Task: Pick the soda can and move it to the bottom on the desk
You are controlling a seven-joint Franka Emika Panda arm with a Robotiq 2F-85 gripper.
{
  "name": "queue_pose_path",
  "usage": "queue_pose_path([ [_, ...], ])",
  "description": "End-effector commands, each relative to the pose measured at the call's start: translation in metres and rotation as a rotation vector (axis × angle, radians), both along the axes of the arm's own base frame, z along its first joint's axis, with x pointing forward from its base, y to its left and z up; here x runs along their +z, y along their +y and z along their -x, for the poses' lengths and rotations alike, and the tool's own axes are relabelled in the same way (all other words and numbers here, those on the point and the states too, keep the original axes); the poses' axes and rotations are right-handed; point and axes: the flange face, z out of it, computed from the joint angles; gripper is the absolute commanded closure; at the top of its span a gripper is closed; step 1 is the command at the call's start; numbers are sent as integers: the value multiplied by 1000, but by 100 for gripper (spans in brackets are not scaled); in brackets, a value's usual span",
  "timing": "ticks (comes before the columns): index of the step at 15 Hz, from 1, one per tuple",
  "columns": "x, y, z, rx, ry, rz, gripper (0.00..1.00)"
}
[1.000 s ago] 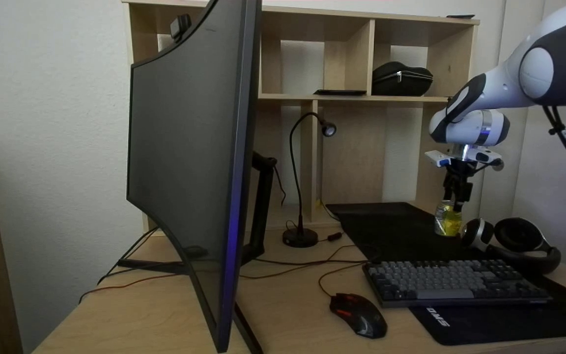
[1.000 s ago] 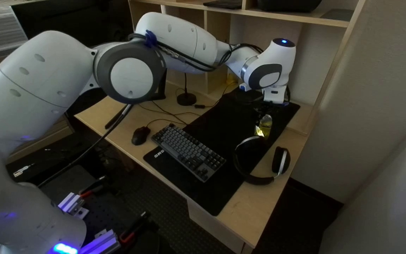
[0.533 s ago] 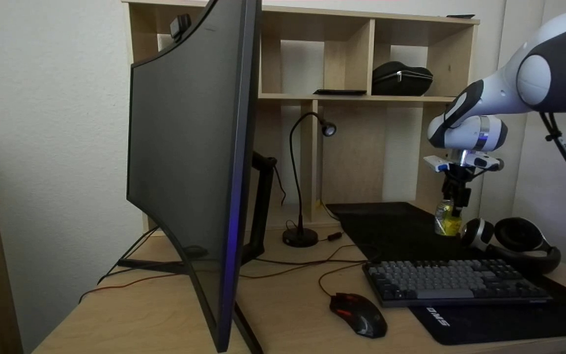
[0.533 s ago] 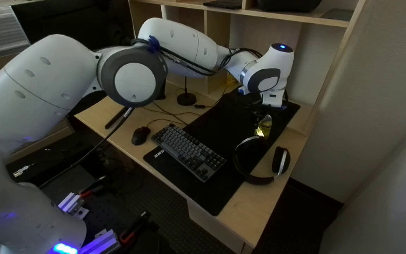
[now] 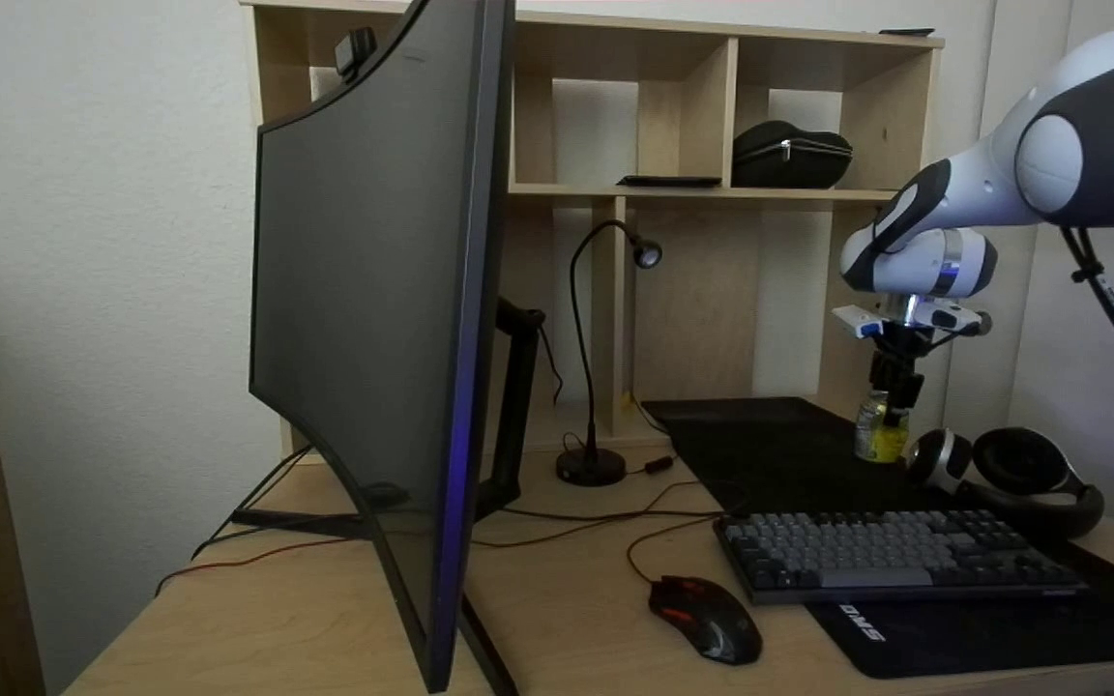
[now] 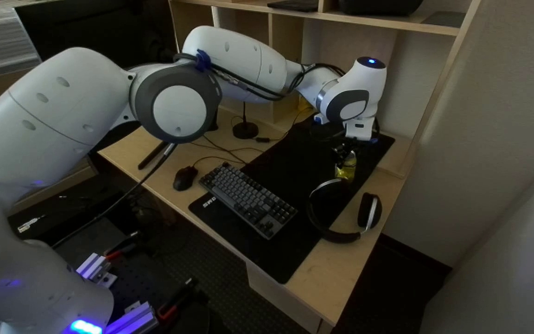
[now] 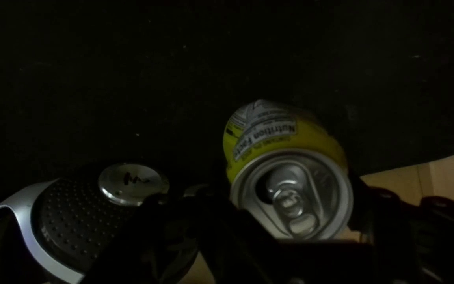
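Note:
The soda can (image 7: 282, 134), yellow with a silver lid, stands on the black desk mat (image 5: 760, 454) of the light-wood desk (image 5: 576, 619). In both exterior views the can (image 5: 874, 443) is close beside the headphones. My gripper (image 7: 290, 177) reaches down from above, one dark finger on each side of the can near its lid, shut on it. In an exterior view the gripper (image 6: 345, 157) covers part of the can's upper side. The can's base is partly hidden behind the headphones there.
Black headphones (image 6: 334, 236) lie right beside the can. A keyboard (image 5: 886, 551), a mouse (image 5: 707, 619), a lamp (image 5: 591, 469) and cables are on the desk. The large monitor (image 5: 373, 261) stands in front of the cubby shelf (image 5: 692, 290).
The arm has come down a little, and my gripper has gone from open to shut on the can. The can has shifted very slightly; the other objects stay put.

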Motion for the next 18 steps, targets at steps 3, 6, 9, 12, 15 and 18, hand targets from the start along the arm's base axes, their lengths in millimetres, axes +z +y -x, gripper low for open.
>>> queue_pose_path([
  [3,30,-13,6,20,-2,-44,60],
  [6,80,-36,28,107,11,-64,60],
  [9,134,-62,64,238,29,-111,60],
  [12,173,-90,115,381,77,-161,60],
  [15,182,-107,166,523,128,-214,60],
  [18,169,-116,212,673,191,-256,60],
])
